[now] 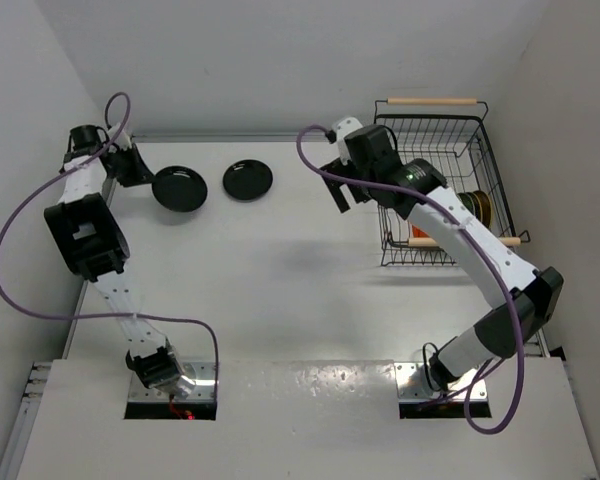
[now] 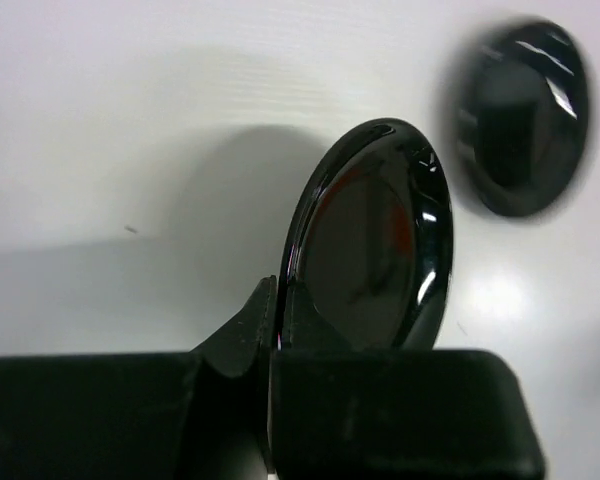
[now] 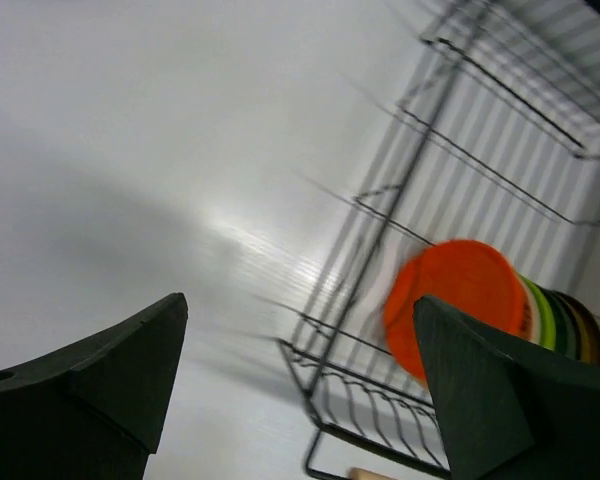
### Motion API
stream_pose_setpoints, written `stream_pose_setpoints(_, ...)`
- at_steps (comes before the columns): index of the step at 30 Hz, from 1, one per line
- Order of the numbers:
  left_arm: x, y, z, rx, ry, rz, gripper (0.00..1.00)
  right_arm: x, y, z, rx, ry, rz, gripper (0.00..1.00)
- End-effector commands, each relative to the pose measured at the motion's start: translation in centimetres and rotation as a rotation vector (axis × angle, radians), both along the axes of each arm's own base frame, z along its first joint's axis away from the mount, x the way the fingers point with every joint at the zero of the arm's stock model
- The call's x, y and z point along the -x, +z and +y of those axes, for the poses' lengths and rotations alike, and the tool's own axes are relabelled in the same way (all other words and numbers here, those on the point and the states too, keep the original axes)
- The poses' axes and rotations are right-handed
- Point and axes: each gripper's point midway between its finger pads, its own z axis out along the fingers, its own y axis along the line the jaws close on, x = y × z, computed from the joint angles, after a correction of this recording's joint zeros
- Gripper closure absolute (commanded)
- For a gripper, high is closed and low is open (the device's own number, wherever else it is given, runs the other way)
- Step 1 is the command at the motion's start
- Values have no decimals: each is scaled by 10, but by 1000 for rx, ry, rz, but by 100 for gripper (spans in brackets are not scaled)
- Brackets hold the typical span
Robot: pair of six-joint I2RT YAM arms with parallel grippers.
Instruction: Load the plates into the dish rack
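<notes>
Left fingers (image 1: 143,175) clamp one black plate (image 1: 180,188) by its rim, right fingers (image 1: 338,192) spread empty beside the dish rack (image 1: 432,100)

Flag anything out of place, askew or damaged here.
Nothing damaged or spilled. One black plate is pinched at its rim by the left gripper; the other black plate lies flat on the table. Racked plates stand upright.

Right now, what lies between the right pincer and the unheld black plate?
Nothing but the right arm's cable: the top view shows its loop over bare table between the right pincer and the unheld black plate.
</notes>
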Motion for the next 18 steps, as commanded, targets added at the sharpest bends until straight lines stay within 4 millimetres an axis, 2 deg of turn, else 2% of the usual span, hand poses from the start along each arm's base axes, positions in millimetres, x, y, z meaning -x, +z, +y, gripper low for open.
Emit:
stream_pose_setpoints(1,31,83,-52,-32,-278,-170,100,8,6,68,-203,228,9,7)
stream_pose_setpoints(2,47,87,-61,-12,-309,-149,100,12,7,87,-251,293,17,7)
stream_pose_setpoints(3,56,105,-73,-21,-353,-179,100,18,3,102,-287,347,42,7)
stream_pose_setpoints(4,63,113,-86,-26,-422,-207,100,21,2,111,-313,359,50,7)
stream_pose_setpoints(6,90,119,-111,20,-509,-171,100,27,4,140,-407,466,62,7)
stream_pose_setpoints(7,100,126,-133,-7,-622,-209,100,31,17,158,-499,518,52,7)
stream_pose_setpoints(8,121,124,-149,18,-680,-156,100,32,14,163,-525,524,62,5)
stream_pose_setpoints(9,130,127,-163,21,-740,-167,100,34,14,170,-584,540,92,4)
stream_pose_setpoints(10,139,139,-186,9,-827,-215,100,37,22,181,-660,563,100,4)
stream_pose_setpoints(13,160,152,-222,46,-922,-253,100,29,23,198,-781,548,126,1)
stream_pose_setpoints(14,166,168,-231,51,-947,-303,100,25,18,203,-807,528,142,1)
stream_pose_setpoints(15,171,175,-241,53,-982,-331,100,24,17,205,-836,510,150,1)
stream_pose_setpoints(18,179,203,-255,60,-1023,-419,100,22,3,212,-895,489,183,2)
